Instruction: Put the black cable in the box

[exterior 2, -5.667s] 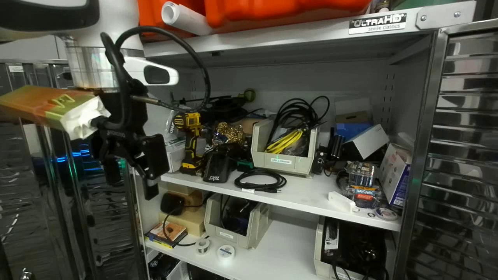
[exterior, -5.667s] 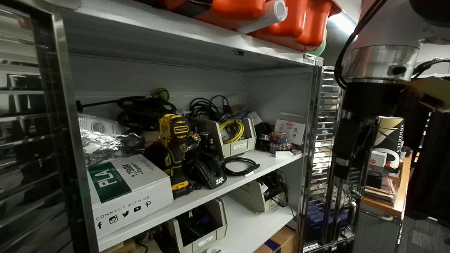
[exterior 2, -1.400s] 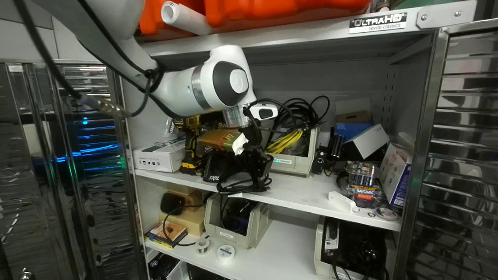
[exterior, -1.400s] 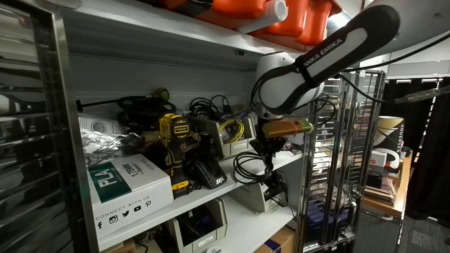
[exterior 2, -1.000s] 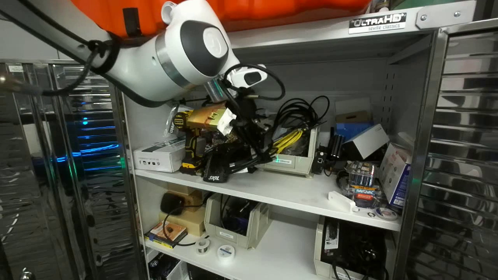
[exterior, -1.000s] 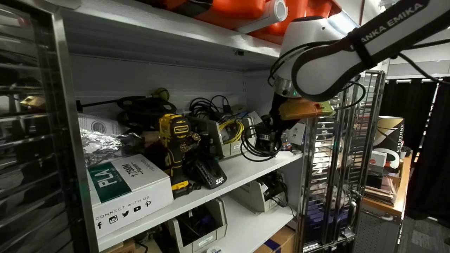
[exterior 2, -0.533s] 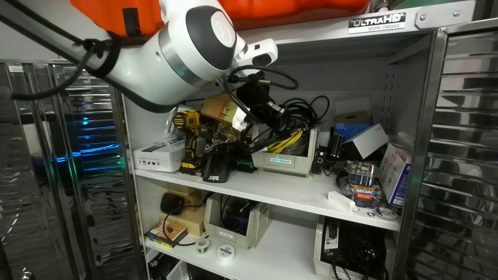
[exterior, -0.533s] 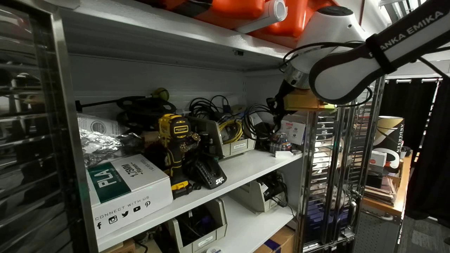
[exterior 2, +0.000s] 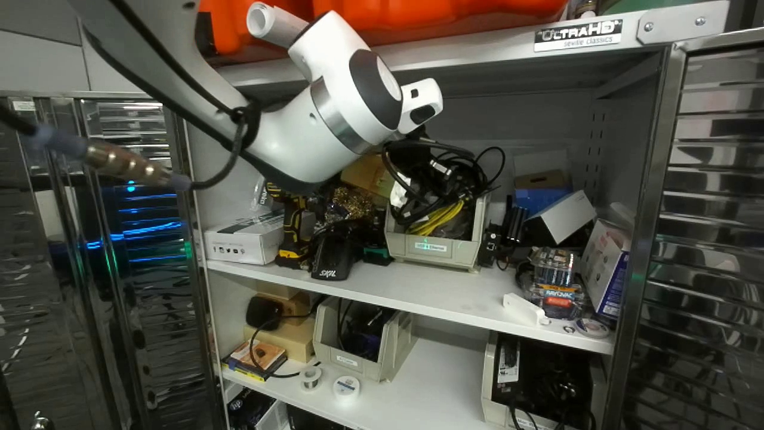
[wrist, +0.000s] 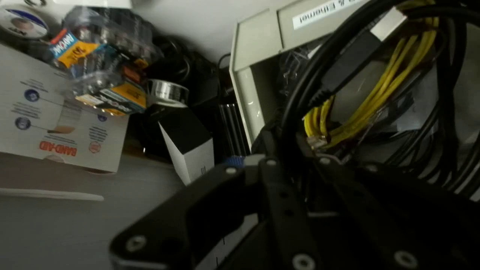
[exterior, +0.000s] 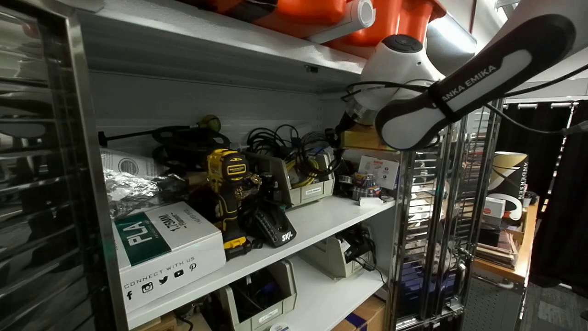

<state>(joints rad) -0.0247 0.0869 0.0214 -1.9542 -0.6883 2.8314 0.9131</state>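
Observation:
The black cable (wrist: 298, 90) hangs in loops from my gripper (wrist: 287, 144), which is shut on it. In the wrist view it runs up from between the fingertips and across the bin's opening. The box is the light grey bin (exterior 2: 430, 248) labelled for Ethernet, on the middle shelf, with yellow cable (wrist: 382, 90) and other black cables inside. In an exterior view my gripper (exterior: 338, 140) is above the bin's right side, and the cable's loops dangle over the bin (exterior: 312, 191). Held loops and the bin's own black cables overlap, so their border is hard to tell.
A yellow drill (exterior 2: 292, 227) and a SKIL charger (exterior 2: 331, 257) stand beside the bin. Battery packs (exterior 2: 555, 278) and a Band-Aid box (wrist: 63, 112) lie on its other side. The upper shelf's edge (exterior 2: 477, 51) passes behind the arm.
The cable lay coiled on the shelf before the bin and the gripper was away from it. Now it is held and lifted; over the last half second it has moved across above the bin.

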